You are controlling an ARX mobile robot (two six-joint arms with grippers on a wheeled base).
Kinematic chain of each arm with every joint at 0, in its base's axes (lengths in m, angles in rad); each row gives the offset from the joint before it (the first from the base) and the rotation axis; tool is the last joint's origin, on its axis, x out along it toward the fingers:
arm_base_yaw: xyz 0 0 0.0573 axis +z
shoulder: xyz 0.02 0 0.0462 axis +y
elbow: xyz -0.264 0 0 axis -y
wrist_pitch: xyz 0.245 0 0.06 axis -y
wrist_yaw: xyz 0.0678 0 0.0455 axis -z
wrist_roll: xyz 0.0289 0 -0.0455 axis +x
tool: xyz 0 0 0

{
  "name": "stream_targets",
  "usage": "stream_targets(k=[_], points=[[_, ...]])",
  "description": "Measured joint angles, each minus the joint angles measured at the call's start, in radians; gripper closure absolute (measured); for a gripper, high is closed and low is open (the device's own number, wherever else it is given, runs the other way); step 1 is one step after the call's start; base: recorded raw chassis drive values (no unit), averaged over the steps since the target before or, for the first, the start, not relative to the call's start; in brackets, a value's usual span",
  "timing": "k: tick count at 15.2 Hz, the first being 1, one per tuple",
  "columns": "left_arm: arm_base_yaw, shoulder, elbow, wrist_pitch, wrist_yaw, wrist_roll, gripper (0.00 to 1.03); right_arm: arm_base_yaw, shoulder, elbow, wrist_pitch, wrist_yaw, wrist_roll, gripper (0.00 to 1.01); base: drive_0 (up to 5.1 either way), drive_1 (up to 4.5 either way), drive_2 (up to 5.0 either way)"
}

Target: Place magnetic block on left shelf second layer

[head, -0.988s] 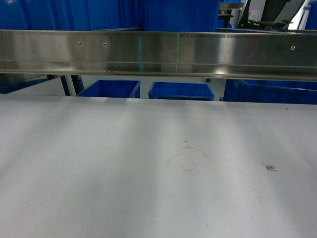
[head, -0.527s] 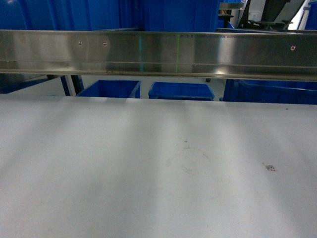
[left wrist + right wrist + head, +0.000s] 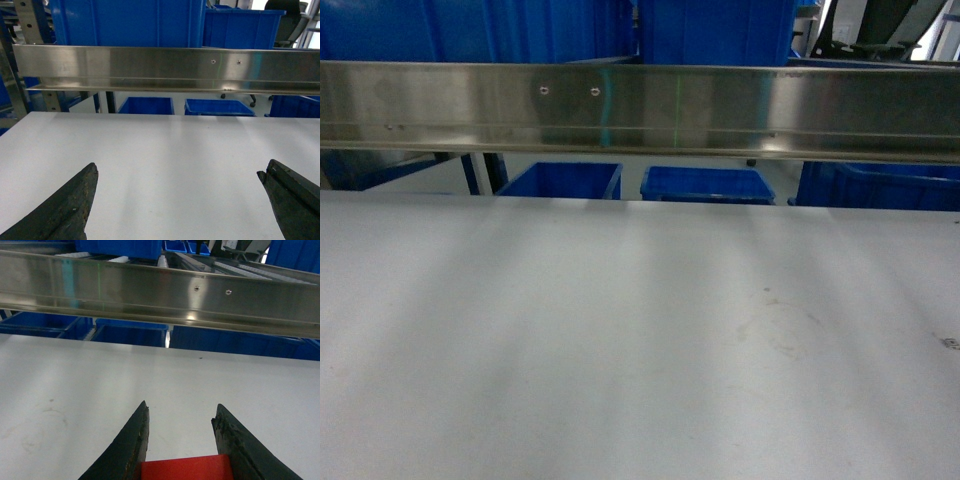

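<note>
The magnetic block (image 3: 185, 469), a red cube, sits deep between the dark fingers of my right gripper (image 3: 182, 405), which is shut on it just above the white tabletop (image 3: 75, 375). My left gripper (image 3: 181, 167) hangs wide open over the same tabletop with nothing between its fingers. At the far left of the left wrist view stands a perforated steel upright (image 3: 28, 22) of the left shelf, with a large blue crate (image 3: 130, 22) beside it. The tier under that crate is hidden behind the steel rail (image 3: 165, 67). Neither gripper shows in the head view.
A long steel rail (image 3: 640, 105) crosses above the table's far edge in every view. Low blue crates (image 3: 565, 180) (image 3: 705, 185) sit beyond and below it, and taller blue crates (image 3: 715, 30) stand behind it. A faint smudge (image 3: 775, 325) marks the tabletop.
The head view has swung left: the rail's screws, the blue crates and the tabletop smudge all sit further right than before. No gripper entered that view.
</note>
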Motion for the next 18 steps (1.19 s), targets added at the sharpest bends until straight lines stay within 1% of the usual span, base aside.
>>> stream_targets(k=[18], points=[[0.000,0.000,0.000,-0.001,0.000,0.000,0.05,0.000,0.000,0.000,-0.003,-0.003,0.000,0.67,-4.9,2.37,2.6]])
